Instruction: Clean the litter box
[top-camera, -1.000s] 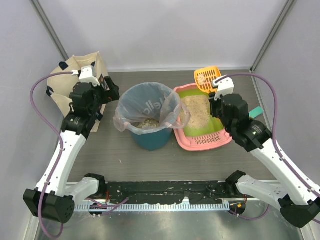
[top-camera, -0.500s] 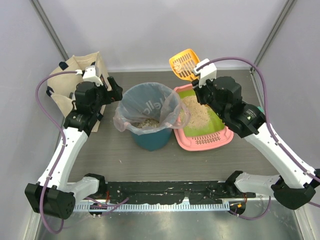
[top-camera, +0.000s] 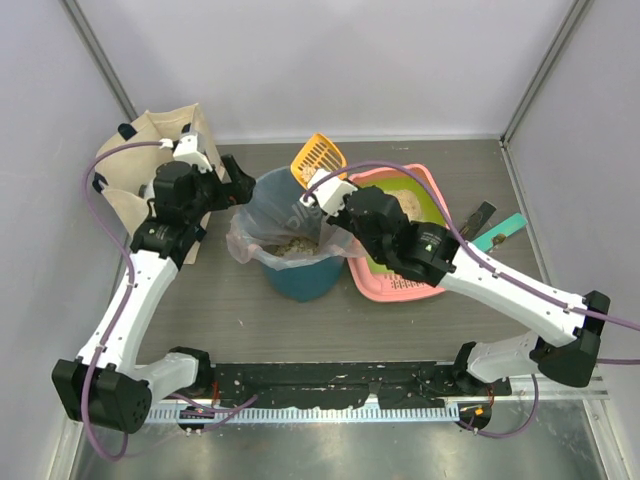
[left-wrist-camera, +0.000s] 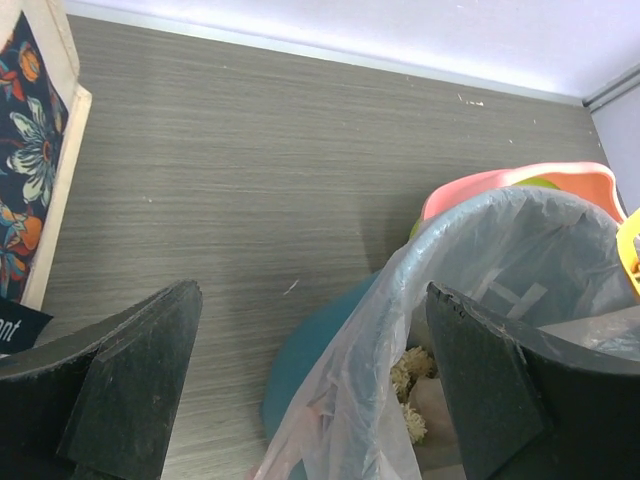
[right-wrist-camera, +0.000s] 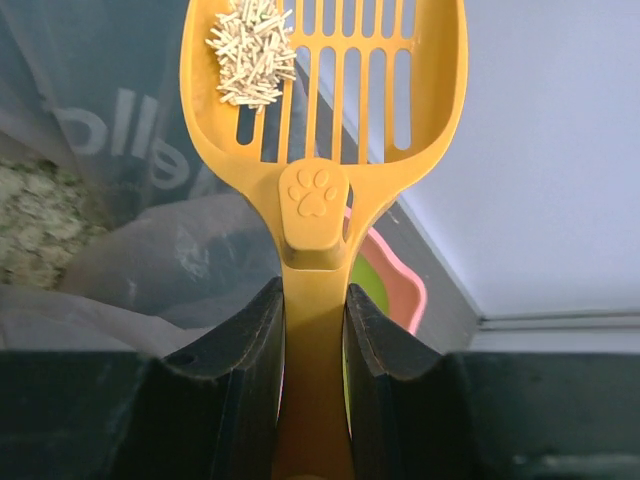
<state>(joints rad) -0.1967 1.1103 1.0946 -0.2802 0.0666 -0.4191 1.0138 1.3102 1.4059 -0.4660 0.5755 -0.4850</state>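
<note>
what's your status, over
Left jaws open beside the bin. Right jaws shut on the scoop, pellets aboard, by the bin's far rim. Litter box holds litter, right arm over it.

bin (top-camera: 300, 278) just left of litter box (top-camera: 395, 291); scoop (top-camera: 318, 157) over bin.

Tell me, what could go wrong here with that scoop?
The litter clump sits to one side of the orange scoop, so tipping might spill it beside the teal bin. The loose clear bag lies partly inside the open left gripper and could snag.
</note>
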